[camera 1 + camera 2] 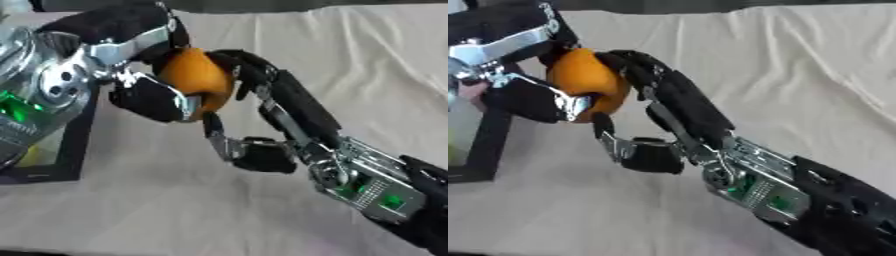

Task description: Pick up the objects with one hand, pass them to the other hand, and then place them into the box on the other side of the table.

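The right robot hand (262, 100) and left robot hand (144, 82) both curled around the orange object (197, 80), apparently mid-handover, its placing in the box (52, 170) remaining.

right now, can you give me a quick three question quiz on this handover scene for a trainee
1. True or false: the orange lies on the cloth.
2. Which hands touch the orange? A) left hand only B) right hand only C) both hands
3. Fill in: the black box shows at the view's ____ edge.

Key
1. False: it is held up off the cloth, between the two hands.
2. C: the left hand has fingers curled round it from the left, and the right hand has fingers against its right side, thumb below.
3. Left, under the left arm.
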Controlling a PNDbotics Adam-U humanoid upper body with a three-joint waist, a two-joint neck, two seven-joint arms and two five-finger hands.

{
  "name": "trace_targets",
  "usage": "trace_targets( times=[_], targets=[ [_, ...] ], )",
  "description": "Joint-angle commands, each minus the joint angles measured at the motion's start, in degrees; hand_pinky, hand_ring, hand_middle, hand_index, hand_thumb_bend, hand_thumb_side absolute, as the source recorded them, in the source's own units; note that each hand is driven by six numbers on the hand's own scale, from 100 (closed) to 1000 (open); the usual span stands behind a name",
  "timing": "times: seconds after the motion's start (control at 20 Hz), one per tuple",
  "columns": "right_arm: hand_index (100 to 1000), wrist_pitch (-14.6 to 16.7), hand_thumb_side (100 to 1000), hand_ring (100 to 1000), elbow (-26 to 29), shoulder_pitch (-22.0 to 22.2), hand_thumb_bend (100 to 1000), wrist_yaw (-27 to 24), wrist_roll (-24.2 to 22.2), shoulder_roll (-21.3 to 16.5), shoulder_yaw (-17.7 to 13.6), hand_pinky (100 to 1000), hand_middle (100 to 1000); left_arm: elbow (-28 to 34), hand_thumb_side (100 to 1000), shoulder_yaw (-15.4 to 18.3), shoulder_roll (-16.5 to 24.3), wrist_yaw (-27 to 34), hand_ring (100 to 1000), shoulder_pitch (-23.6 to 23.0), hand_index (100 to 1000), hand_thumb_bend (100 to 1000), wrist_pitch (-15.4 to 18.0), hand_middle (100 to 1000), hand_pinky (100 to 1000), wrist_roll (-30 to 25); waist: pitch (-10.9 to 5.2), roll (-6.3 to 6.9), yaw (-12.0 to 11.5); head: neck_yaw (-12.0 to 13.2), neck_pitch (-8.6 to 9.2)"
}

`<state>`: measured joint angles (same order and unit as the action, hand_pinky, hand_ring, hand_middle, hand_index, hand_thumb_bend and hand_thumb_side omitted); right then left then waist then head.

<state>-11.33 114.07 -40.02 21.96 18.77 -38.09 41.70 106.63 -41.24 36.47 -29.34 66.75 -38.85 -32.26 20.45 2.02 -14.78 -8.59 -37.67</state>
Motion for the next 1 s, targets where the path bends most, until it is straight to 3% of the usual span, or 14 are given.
trace_targets(
  times=[0.05, 0.55, 1.0],
  targets=[
    [937, -1.05, 474, 933, 0.53, -0.34, 100, 0.62, 0.63, -0.77, -0.56, 520, 865, -0.83, 351, 2.04, 2.19, -2.90, 477, 0.21, 392, 223, -3.88, 293, 596, -5.32, -1.30, -0.02, 0.06, 0.46, 0.00],
    [937, -2.94, 476, 934, 0.53, 0.06, 100, 1.56, 1.03, -0.87, -0.14, 521, 867, -3.82, 437, 3.07, 4.82, -8.05, 480, -2.21, 391, 344, -1.57, 306, 574, -8.74, -1.11, -0.02, 0.12, 1.61, 0.27],
    [935, -3.02, 476, 930, 0.53, 0.45, 100, 2.08, 0.60, -0.99, 0.03, 524, 865, -4.32, 411, 7.42, 9.30, -9.48, 481, -6.57, 389, 313, -2.22, 299, 572, -7.30, -0.92, -0.06, 0.24, 4.25, 0.77]
  ],
)
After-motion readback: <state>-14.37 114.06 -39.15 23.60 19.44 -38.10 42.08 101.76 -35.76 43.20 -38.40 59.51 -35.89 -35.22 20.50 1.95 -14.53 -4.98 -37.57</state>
